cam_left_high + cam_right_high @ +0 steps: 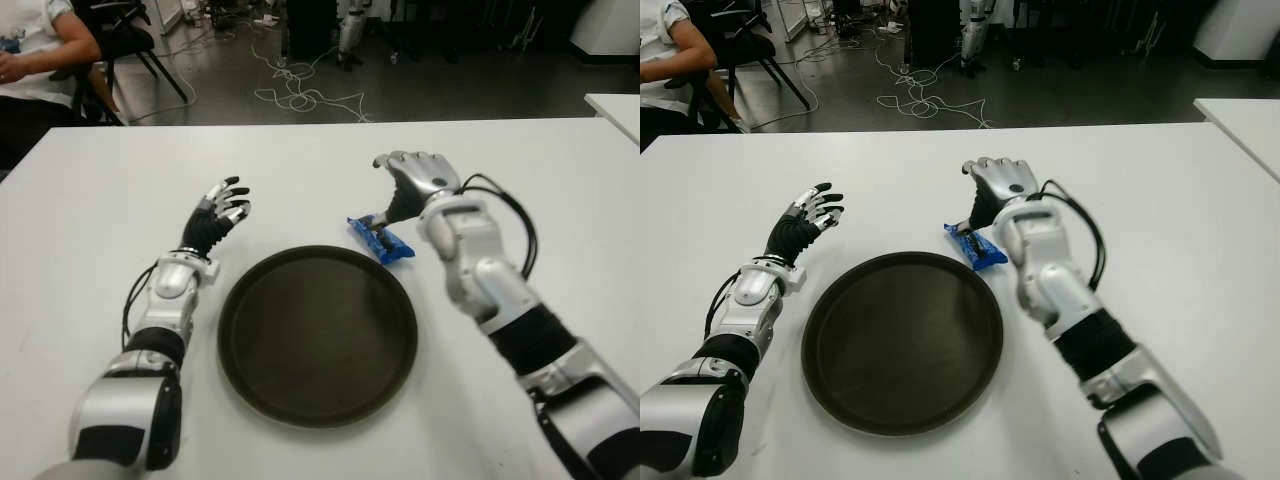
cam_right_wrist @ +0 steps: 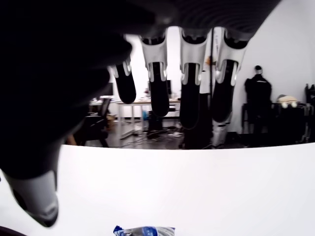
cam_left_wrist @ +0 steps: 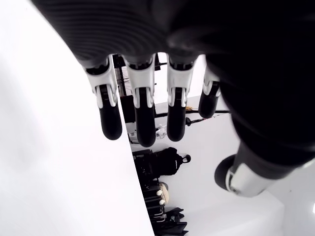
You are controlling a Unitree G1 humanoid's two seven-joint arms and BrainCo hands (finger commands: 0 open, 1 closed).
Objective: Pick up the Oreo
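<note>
Just right of the tray's (image 1: 250,300) far rim, your Oreo (image 1: 381,240) pack lies on the table (image 1: 90,200). Right hand (image 1: 412,185) hovers over it, fingers apart, nothing gripped; grasp and lift remain. Left hand (image 1: 215,220) shows left of the tray, fingers spread.

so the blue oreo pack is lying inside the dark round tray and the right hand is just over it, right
Not quite. The Oreo pack lies on the white table, just outside the dark round tray at its far right rim, as the left eye view shows. The right hand is indeed just over it, fingers open.
</note>
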